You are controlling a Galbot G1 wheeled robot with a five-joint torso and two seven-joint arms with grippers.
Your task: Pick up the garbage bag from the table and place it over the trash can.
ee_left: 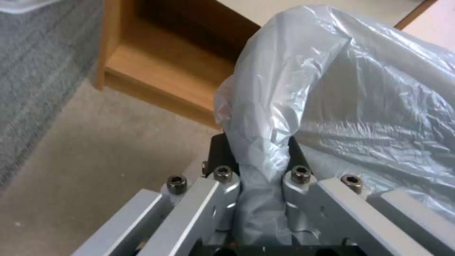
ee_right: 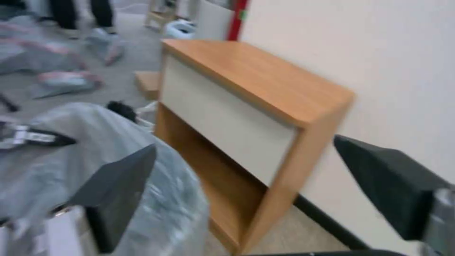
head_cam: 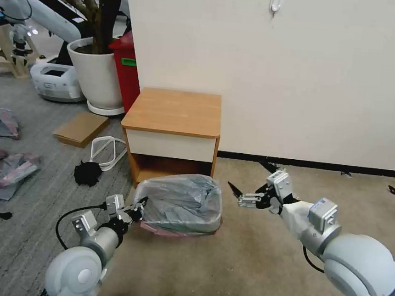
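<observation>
Now draping the garbage bag point(head_cam: 181, 202) over the trash can point(head_cam: 209, 226) below the counter's point(head_cam: 175, 111) front edge: left gripper point(head_cam: 140, 206) jaws pinching plastic, holding the drape; right gripper point(head_cam: 239, 194) jaws gaping wide alongside.

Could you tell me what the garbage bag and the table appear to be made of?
The garbage bag, pinched by the left gripper, looks like thin grey translucent plastic film: it crinkles and shines. The table seems to be wood or wood-look laminate, matte light brown with faint grain; its drawer front is smooth cream.

wall point(head_cam: 305, 74): cream, dark skirting | floor: beige carpet point(head_cam: 251, 272) (grey on left) | white plant pot point(head_cam: 98, 72)
</observation>
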